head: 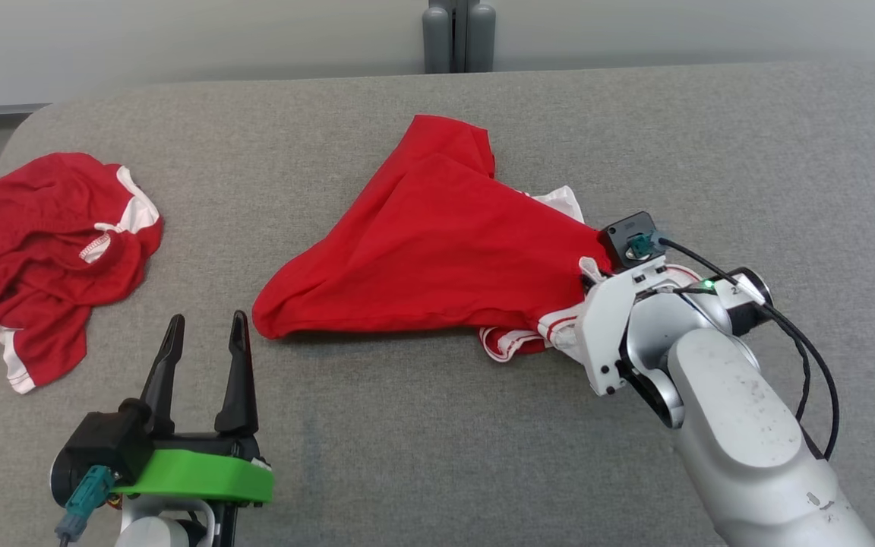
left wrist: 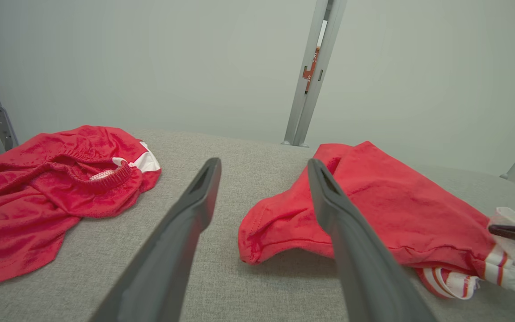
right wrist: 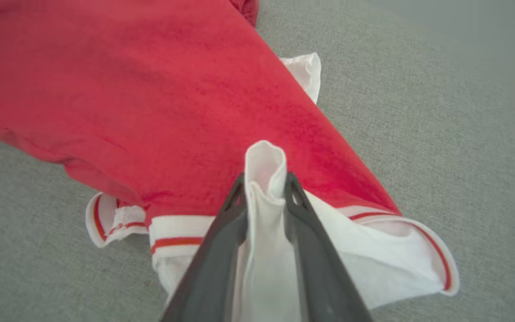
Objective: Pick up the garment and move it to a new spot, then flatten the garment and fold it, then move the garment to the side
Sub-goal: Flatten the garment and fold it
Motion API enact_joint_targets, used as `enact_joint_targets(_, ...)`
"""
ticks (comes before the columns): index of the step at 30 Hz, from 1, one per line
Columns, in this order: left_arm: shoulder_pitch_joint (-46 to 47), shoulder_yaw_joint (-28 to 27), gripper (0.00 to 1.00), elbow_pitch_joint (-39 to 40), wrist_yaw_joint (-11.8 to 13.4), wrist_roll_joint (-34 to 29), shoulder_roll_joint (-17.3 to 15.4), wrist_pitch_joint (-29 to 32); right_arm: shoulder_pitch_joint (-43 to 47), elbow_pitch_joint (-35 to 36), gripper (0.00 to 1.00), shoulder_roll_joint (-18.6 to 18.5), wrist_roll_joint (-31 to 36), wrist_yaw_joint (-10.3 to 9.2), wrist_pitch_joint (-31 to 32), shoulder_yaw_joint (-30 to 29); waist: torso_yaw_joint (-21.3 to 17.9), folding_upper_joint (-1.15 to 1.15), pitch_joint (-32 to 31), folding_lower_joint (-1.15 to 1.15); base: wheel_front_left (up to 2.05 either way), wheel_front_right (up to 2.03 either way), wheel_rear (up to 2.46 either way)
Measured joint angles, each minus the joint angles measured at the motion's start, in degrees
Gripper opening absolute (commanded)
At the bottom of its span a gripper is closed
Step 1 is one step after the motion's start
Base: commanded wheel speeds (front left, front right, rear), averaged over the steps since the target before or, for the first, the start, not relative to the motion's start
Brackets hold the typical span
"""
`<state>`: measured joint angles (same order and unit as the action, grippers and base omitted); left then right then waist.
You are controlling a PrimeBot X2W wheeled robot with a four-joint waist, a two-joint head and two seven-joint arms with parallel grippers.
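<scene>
In the head view the red shirt (head: 437,251) lies in the middle of the tabletop (head: 422,456) with my left hand (head: 206,330) spread apart near the front edge, the left wrist view shows it limp and light, and the right wrist view has my right hand (right wrist: 264,179) clamped on its white fold, which I judge a sound hold.

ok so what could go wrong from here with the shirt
The right gripper pinches a white fold of the shirt near its tips; it could slip out on the lift.
Held at one point, with the left gripper open and apart, the shirt may hang bunched.
A second garment lies at the left; dragging that way could tangle them.
</scene>
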<state>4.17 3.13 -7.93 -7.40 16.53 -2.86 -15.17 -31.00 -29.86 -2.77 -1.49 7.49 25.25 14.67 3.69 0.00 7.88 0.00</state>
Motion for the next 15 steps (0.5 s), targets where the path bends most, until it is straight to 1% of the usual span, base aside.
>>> enact_joint_targets(3,0.03,-0.08,1.00,0.03,0.00,-0.01,0.01,0.00,2.35,2.99,0.00,-0.01,0.65,0.00,-1.30,-1.90,-0.71,0.00,0.01,0.00,0.00,0.00,0.00)
enact_joint_targets(7,0.04,-0.33,1.00,0.21,-0.01,-0.05,0.02,0.00,6.75,9.25,0.00,0.00,1.85,0.00,-2.65,-5.13,-1.92,0.00,-0.16,0.00,0.00,0.00,0.00)
enact_joint_targets(10,0.04,-0.37,1.00,0.37,-0.01,-0.25,0.02,0.00,11.34,15.40,0.00,0.00,2.92,0.01,-3.66,-9.66,-2.88,0.00,-0.34,0.00,0.00,0.00,0.00)
enact_joint_targets(12,0.04,-0.46,1.00,0.55,-0.01,-0.44,0.02,0.00,15.35,19.64,0.00,0.00,2.90,0.01,-4.03,-13.72,-3.55,0.00,-0.41,0.00,0.00,0.00,0.00)
enact_joint_targets(15,0.04,-0.46,1.00,0.75,-0.01,-0.49,0.02,0.00,20.39,23.09,0.00,-0.02,1.07,0.01,-4.09,-19.35,-4.46,0.00,-0.35,0.00,0.00,0.00,0.00)
